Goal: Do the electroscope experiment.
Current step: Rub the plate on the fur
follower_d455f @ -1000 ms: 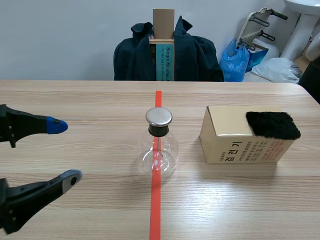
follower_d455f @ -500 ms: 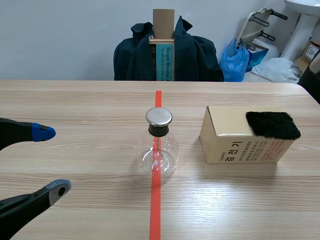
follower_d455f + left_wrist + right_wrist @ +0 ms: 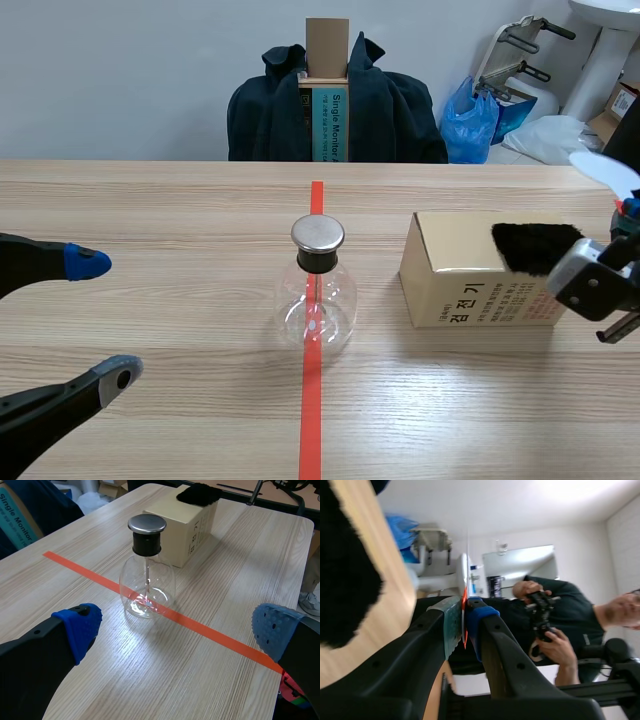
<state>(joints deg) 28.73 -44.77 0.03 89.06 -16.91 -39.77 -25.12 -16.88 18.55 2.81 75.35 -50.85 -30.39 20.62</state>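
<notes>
The electroscope, a clear glass flask (image 3: 316,295) with a metal cap (image 3: 318,234), stands on the red tape line mid-table. To its right a cardboard box (image 3: 455,270) carries a black fur pad (image 3: 535,248). My left gripper (image 3: 100,318) is open at the table's left, apart from the flask (image 3: 147,577), which stands ahead of its blue pads (image 3: 77,627). My right gripper (image 3: 628,212) is at the box's right end beside the fur (image 3: 345,575), shut on a thin pale rounded plate (image 3: 465,605) that sticks up past it (image 3: 603,168).
A chair draped with a dark jacket (image 3: 335,105) stands behind the table's far edge. A blue bag (image 3: 472,120) and white fixtures are at the back right. A person (image 3: 555,625) holding a controller shows in the right wrist view.
The right arm has come into the scene from the right, carrying the plate up to the fur's end. The left gripper drew back to the left a second ago and has held since.
</notes>
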